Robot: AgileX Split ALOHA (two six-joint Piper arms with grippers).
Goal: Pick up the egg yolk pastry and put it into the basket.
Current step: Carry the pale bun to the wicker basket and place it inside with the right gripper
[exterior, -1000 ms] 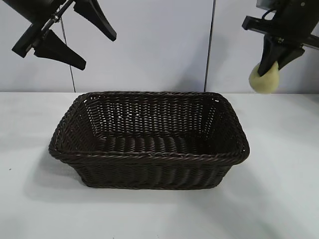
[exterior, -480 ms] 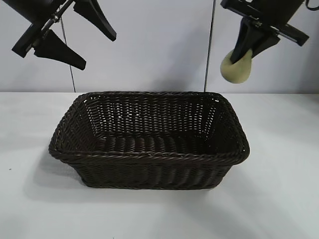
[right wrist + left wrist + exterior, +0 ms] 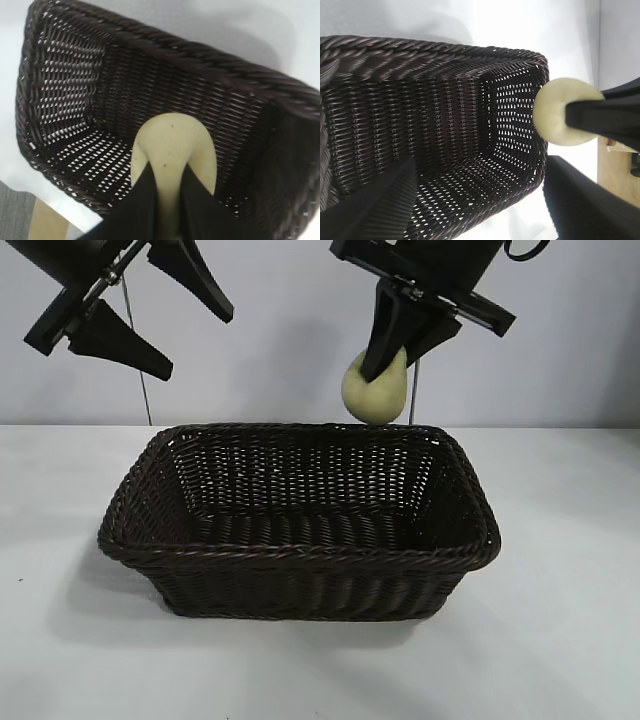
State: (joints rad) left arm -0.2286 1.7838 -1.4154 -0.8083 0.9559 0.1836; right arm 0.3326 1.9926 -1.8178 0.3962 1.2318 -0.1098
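Two end effectors up top: right end effector [image 3: 385, 368] clamps the pastry [image 3: 374, 392] at upper centre, above the basket's [image 3: 300, 555] far rim; left end effector [image 3: 190, 335] spread wide, upper left.

The exterior camera sees both arms from the robot's own side, slightly above the basket [image 3: 300, 525]. Each wrist camera looks steeply down past its own fingers into the weave, close in (the left from farther off). All three share the basket's interior.
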